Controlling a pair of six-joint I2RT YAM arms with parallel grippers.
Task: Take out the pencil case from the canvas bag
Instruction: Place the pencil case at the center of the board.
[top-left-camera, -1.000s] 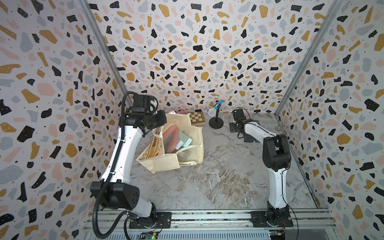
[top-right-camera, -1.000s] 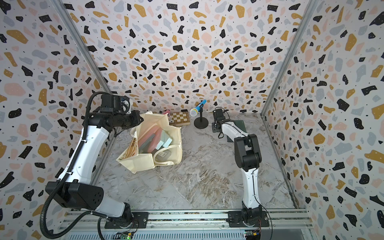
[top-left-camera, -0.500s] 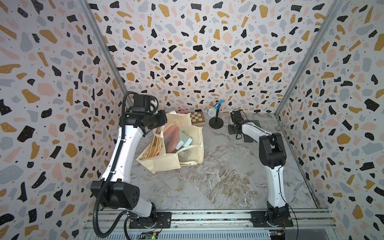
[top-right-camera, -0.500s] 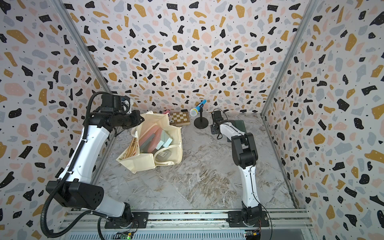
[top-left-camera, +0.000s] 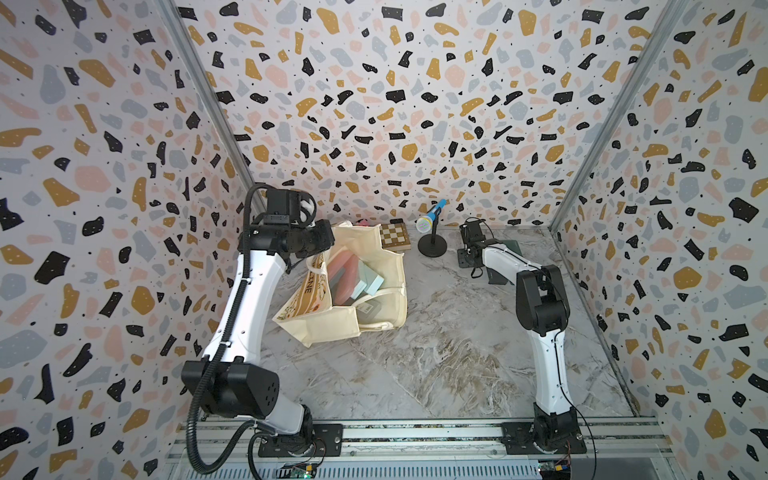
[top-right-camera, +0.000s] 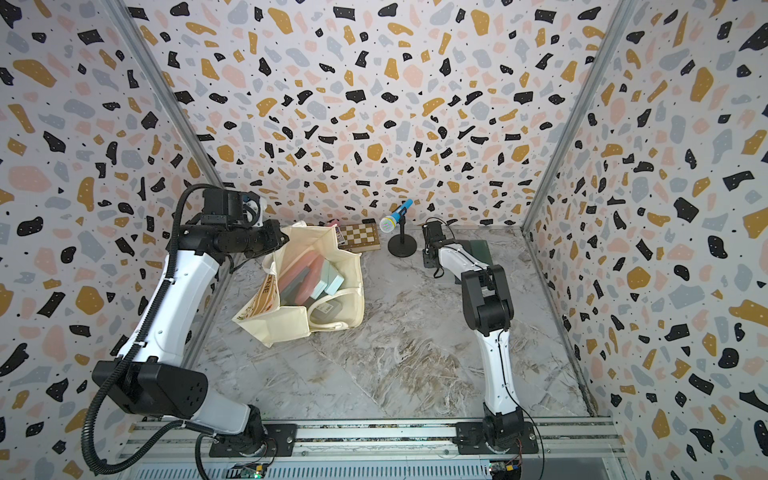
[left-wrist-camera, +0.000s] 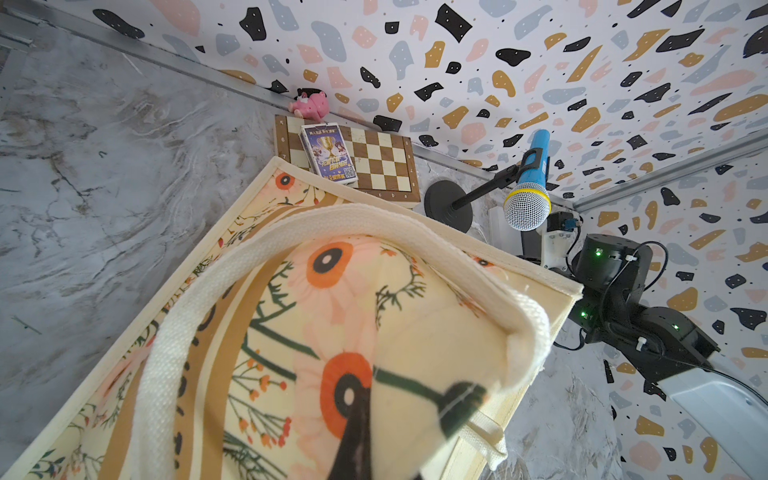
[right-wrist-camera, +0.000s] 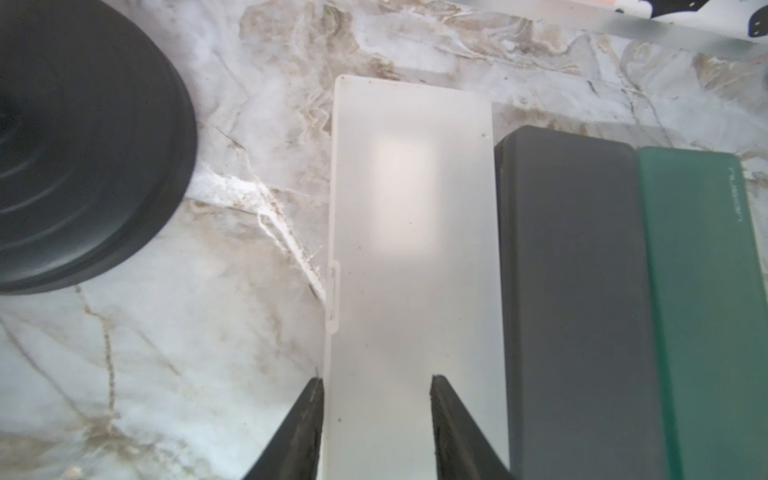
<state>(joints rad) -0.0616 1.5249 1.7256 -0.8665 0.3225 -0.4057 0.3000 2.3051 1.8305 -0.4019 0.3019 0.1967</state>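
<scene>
**Case out, right jaws narrowing**

In a top view, the left gripper is clamped on the rim of the canvas bag. In the right wrist view, the right gripper, narrower than a second ago, has its jaws half apart over the pencil case, which lies on the desk; extraction looks done.

Premises: a robot test booth, lab-type. 3 walls carry printed terrazzo sheeting, joined by metal corner strips. The floor is a marble-print panel. The left arm and right arm are bolted to an aluminium rail, with exposed cables and a circuit board.
</scene>
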